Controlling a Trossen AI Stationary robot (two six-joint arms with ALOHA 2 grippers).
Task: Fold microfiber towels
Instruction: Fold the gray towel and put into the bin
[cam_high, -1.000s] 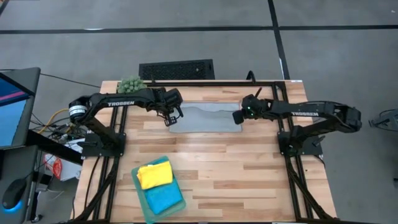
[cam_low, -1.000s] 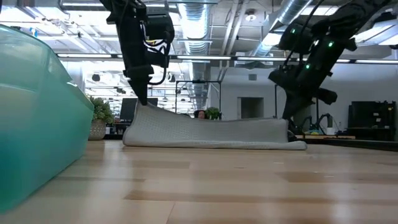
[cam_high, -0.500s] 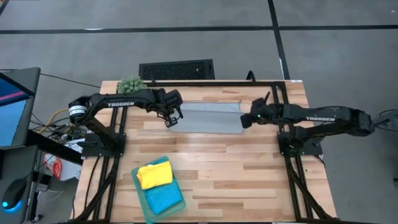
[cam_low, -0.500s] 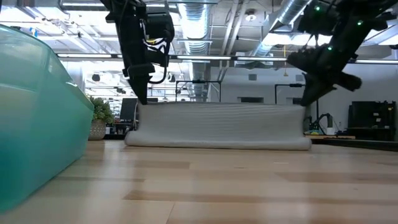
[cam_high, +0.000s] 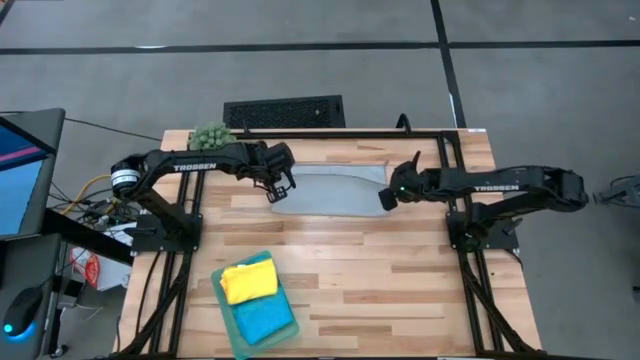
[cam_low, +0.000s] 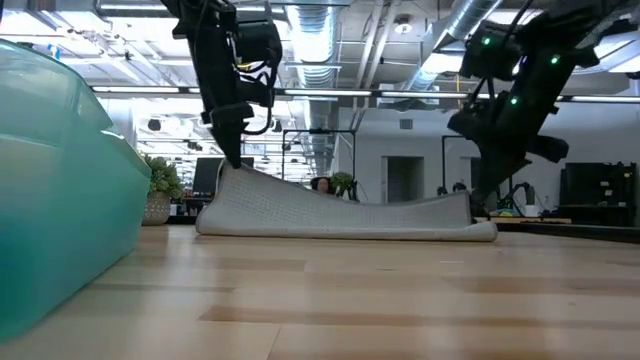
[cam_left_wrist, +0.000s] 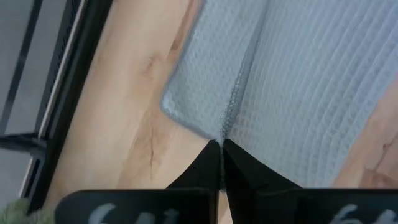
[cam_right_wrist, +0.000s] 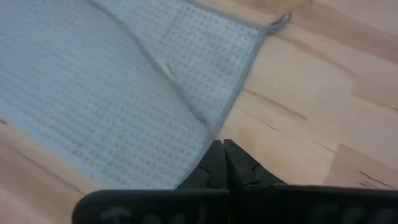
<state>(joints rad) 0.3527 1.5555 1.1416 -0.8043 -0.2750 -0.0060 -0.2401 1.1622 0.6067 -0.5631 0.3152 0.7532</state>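
A grey towel (cam_low: 340, 212) lies across the middle of the wooden counter (cam_low: 380, 300), its nine-o'clock end lifted higher than the three-o'clock end. The left tool (cam_low: 232, 160) comes down from twelve o'clock and pinches the raised corner, fingers closed. The right tool (cam_low: 482, 195) is clamped on the towel's low three-o'clock end. A teal bin (cam_low: 60, 190) fills the nine-o'clock edge. A potted plant (cam_low: 160, 190) stands beyond it.

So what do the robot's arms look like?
Two thin black jointed arms with white TROSSEN lettering. The left gripper and right gripper each end in two dark fingers. Small green lights glow near the right wrist, and black cables loop along the left one.
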